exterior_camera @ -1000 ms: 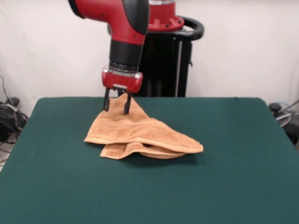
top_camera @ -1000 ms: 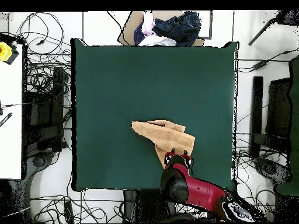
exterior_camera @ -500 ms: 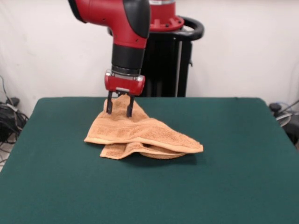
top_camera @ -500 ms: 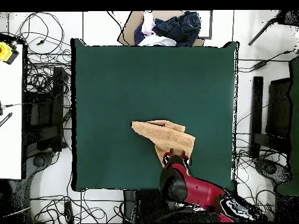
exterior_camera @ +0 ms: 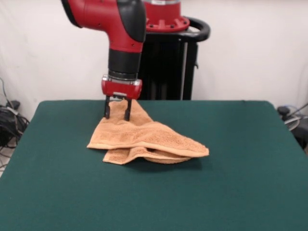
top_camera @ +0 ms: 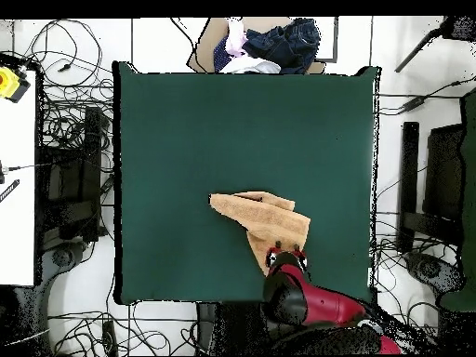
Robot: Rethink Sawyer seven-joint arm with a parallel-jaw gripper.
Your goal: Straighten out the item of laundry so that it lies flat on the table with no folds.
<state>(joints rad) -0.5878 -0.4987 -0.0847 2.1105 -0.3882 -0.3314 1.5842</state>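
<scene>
The orange-tan towel point(exterior_camera: 144, 137) lies crumpled and folded over itself near the far middle of the dark green table point(exterior_camera: 240, 183). One layer sticks out underneath at the front. My gripper point(exterior_camera: 117, 113) hangs from the red arm over the towel's far left corner. Its two black fingers point(exterior_camera: 107, 111) stand apart, with their tips at the cloth and the towel's raised corner just to their right. In the overhead view the towel point(top_camera: 263, 217) lies right of the table's point(top_camera: 186, 139) centre, and the gripper point(top_camera: 285, 251) is at its edge nearest the robot base. The stripe band shows, but the tag does not.
The black pedestal point(exterior_camera: 168, 62) stands behind the table's far edge. In the overhead view a pile of clothes point(top_camera: 270, 42) lies beyond the table's top edge. Cables surround the table and a white bench point(top_camera: 17, 177) stands at the left.
The gripper has shifted a little to the left and slightly lower in the front view. The towel's raised far corner has sunk a bit, and the rest of the towel has not moved.
</scene>
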